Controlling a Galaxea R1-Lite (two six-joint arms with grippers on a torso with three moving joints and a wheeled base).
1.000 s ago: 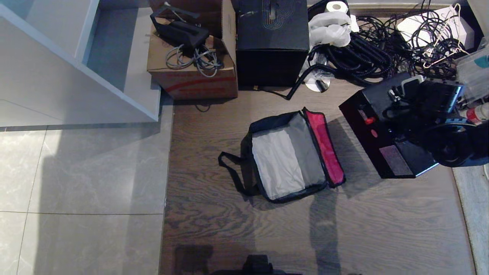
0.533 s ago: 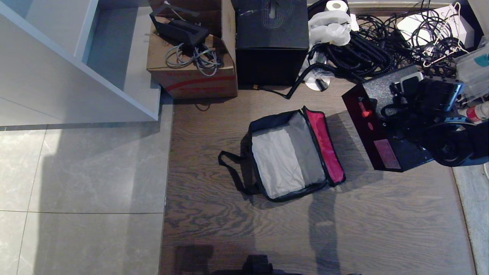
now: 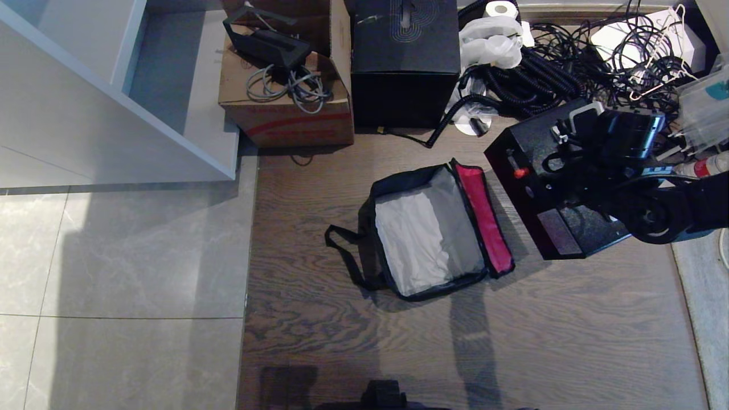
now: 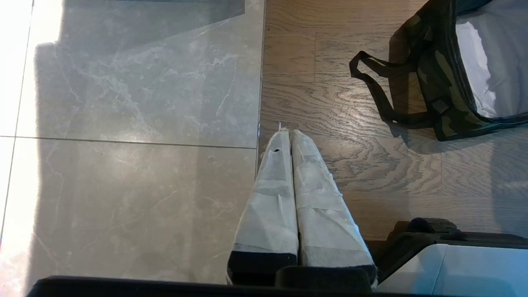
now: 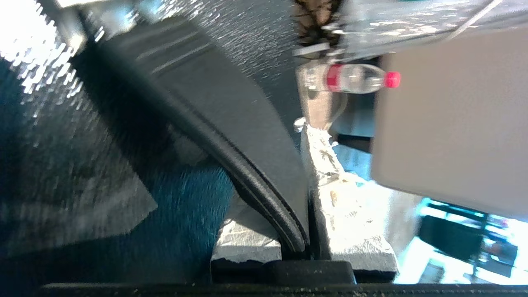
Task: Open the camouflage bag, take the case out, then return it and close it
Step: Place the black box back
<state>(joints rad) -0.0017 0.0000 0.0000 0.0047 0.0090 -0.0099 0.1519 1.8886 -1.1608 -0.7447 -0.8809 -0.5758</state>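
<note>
The camouflage bag (image 3: 427, 239) lies open on the wood floor, its grey lining bare and the red lid edge (image 3: 484, 219) folded to the right. Its camouflage side and black strap also show in the left wrist view (image 4: 441, 82). The black speckled case (image 3: 547, 188) hangs tilted just right of the bag, red dots and pale label facing me. My right gripper (image 3: 589, 142) is over its top, shut on the bar handle (image 5: 231, 136); in the right wrist view the gripper (image 5: 288, 148) clamps the black bar. My left gripper (image 4: 287, 132) is shut and empty above the floor, near the bag's strap.
A cardboard box (image 3: 285, 108) with cables and a taller black box (image 3: 405, 62) stand behind the bag. Tangled black hoses and wires (image 3: 547, 74) fill the back right. A bottle (image 3: 706, 168) lies at the right edge. A white cabinet (image 3: 114, 85) and grey tiles are at left.
My right gripper has carried the case leftward, closer to the open bag, and the case has turned slightly. The bag and the left gripper have stayed put.
</note>
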